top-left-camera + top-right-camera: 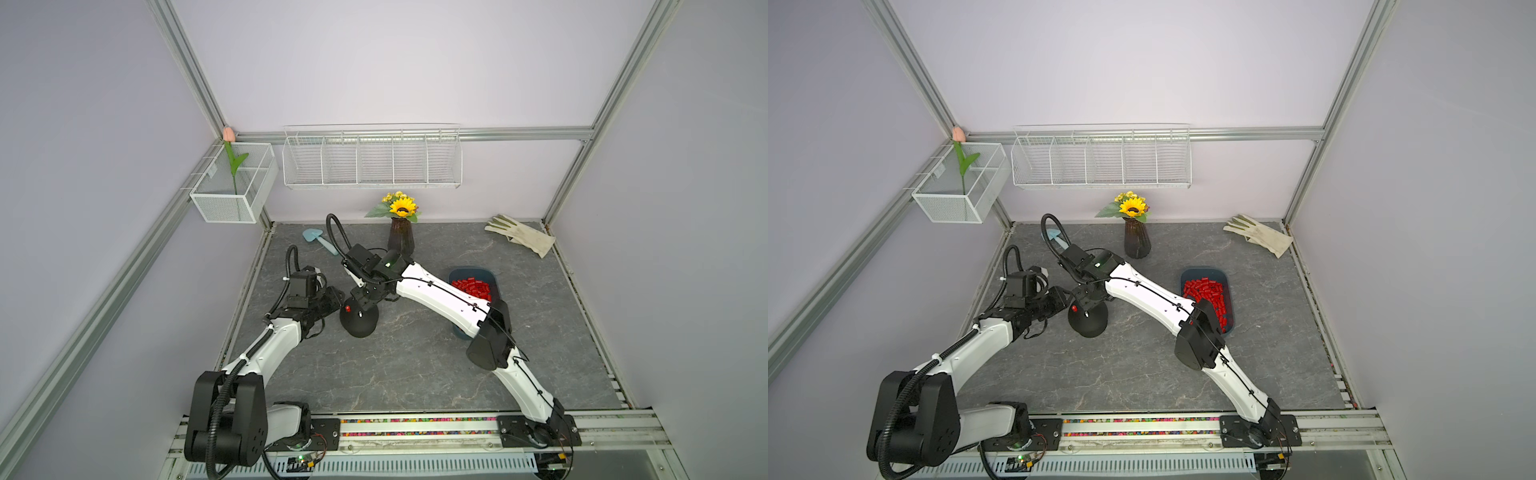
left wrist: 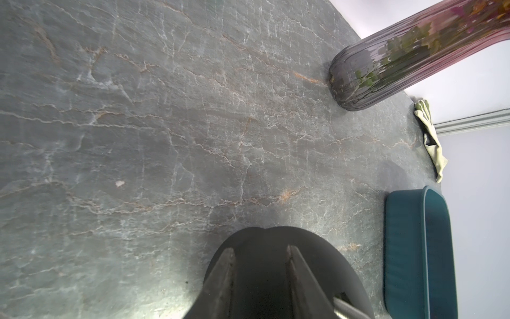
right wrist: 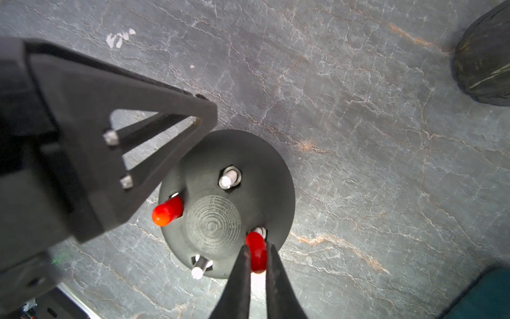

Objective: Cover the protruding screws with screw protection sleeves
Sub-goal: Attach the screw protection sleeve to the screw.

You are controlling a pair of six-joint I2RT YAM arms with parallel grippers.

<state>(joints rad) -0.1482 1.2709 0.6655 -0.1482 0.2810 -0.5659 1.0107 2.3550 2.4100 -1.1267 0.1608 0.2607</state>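
A grey, marble-patterned bench (image 1: 415,365), seen from above. At far left, a white mesh basket (image 1: 232,208) on the frame holds an artificial tulip (image 1: 229,134). A long wire rack (image 1: 372,162) hangs on the back wall.

The left gripper (image 2: 260,249) lies low, its tips over the left side of a black dome (image 1: 360,328) that stands left of centre on the bench. Its jaws are parted, with nothing between them.

The protruding screws (image 3: 228,179), four silver studs, stick up around the dome's crown. In the right wrist view, one wears a red sleeve (image 3: 167,211) and two stand bare. The right gripper (image 3: 258,246) points down from above, its jaws closed on a second sleeve (image 3: 257,262) seated over the fourth.

Behind the dome are a light blue toy shovel (image 1: 318,242) and a dark vase (image 1: 401,241) with a sunflower (image 1: 402,206). To the right, partly under the right arm (image 1: 436,291), a dark blue tray (image 2: 408,248) holds a heap of spare red sleeves (image 1: 1208,293). A pale glove (image 1: 521,237) lies in the far right corner.
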